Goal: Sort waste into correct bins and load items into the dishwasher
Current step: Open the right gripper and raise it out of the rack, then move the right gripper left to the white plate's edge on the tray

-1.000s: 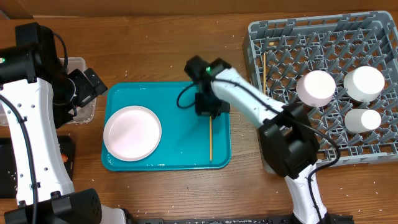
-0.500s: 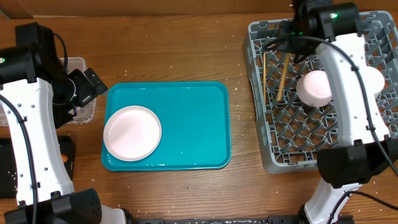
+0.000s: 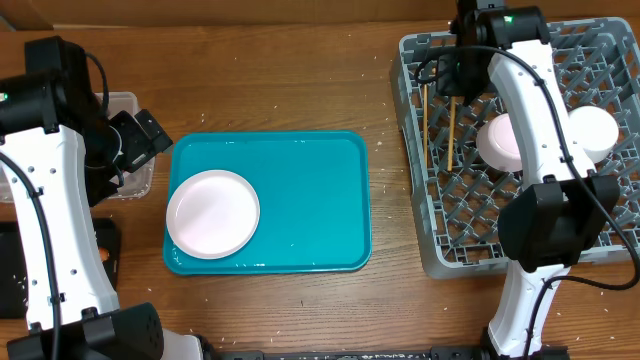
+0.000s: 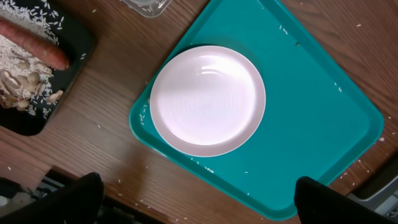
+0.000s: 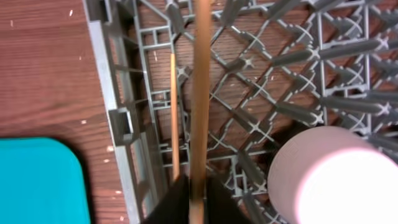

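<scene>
1. The right gripper (image 5: 196, 190) had its dark fingers drawn in close on either side of a thin, smooth wooden chopstick (image 5: 199, 93). The stick was blurred in the wrist view, so I could not tell whether they truly clamped it.
2. That chopstick ran over the lattice base of the grey plastic rack (image 5: 118, 112), parallel to a second chopstick (image 5: 175, 112) that lay just inside the rack's left wall.
3. A round white dish (image 5: 329, 180) stood among the upright pegs to the right of them.
4. The left gripper (image 4: 199, 180) had its fingers spread wide and held nothing, hanging near the edge of the flat teal tray (image 4: 311, 124). A glossy round white plate (image 4: 207, 99) lay on that tray.
5. Only the left wrist view gave me the shallow black tray (image 4: 28, 121) clearly, with an orange carrot (image 4: 37, 45) and whitish rice scraps (image 4: 15, 53) in it.
6. Only the overhead view showed another white dish (image 3: 595, 130) farther right in the rack.
</scene>
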Robot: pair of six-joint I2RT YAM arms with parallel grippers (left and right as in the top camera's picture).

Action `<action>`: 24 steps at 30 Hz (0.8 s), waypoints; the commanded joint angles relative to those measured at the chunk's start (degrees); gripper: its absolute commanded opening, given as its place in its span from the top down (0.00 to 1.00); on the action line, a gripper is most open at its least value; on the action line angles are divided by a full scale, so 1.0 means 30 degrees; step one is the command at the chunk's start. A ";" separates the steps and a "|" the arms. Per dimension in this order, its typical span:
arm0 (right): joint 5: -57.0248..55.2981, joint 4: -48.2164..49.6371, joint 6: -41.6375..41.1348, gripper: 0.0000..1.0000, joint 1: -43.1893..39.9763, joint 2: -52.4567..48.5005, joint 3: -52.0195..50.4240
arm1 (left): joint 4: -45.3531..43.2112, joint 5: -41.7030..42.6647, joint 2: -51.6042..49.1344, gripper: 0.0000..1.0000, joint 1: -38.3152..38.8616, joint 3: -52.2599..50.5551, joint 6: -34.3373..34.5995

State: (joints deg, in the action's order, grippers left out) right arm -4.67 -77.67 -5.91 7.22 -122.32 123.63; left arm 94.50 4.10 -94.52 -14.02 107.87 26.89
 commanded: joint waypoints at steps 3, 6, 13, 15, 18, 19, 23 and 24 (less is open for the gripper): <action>0.1202 -0.0306 0.0058 0.70 0.0073 -0.0022 0.0022 | -0.0044 -0.0007 -0.0029 0.00 -0.0066 -0.0080 0.0189; 0.1319 -0.0517 -0.0022 0.42 0.0073 -0.0022 0.0022 | -0.0044 -0.0015 -0.0029 0.00 -0.0073 -0.0080 0.0189; 0.5085 -0.1530 -0.0102 0.41 0.0554 -0.0015 0.0029 | -0.0044 -0.0007 -0.0029 0.00 -0.0066 -0.0080 0.0189; 0.6994 -0.1545 -0.0102 0.43 0.1479 0.0000 0.0029 | -0.0044 -0.0015 -0.0029 0.00 -0.0073 -0.0080 0.0189; 0.7599 -0.1129 -0.0918 0.43 0.3111 0.0000 0.0029 | -0.0036 -0.0007 -0.0029 0.00 -0.0066 -0.0080 0.0189; 0.7584 -0.0408 -0.1858 0.41 0.5122 -0.0007 0.0029 | -0.0044 -0.0007 -0.0029 0.00 -0.0073 -0.0080 0.0189; 0.5829 0.1472 -0.4750 0.28 0.8823 -0.0372 0.0022 | -0.0036 -0.0007 -0.0029 0.00 -0.0066 -0.0080 0.0182; 0.5311 0.1756 -0.5355 0.26 0.9522 -0.0539 0.0022 | -0.0044 -0.0015 -0.0029 0.00 -0.0073 -0.0080 0.0189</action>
State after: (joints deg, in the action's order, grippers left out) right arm 14.72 -73.60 -14.90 31.16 -122.50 123.57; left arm 94.52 4.10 -94.52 -14.02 107.87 26.89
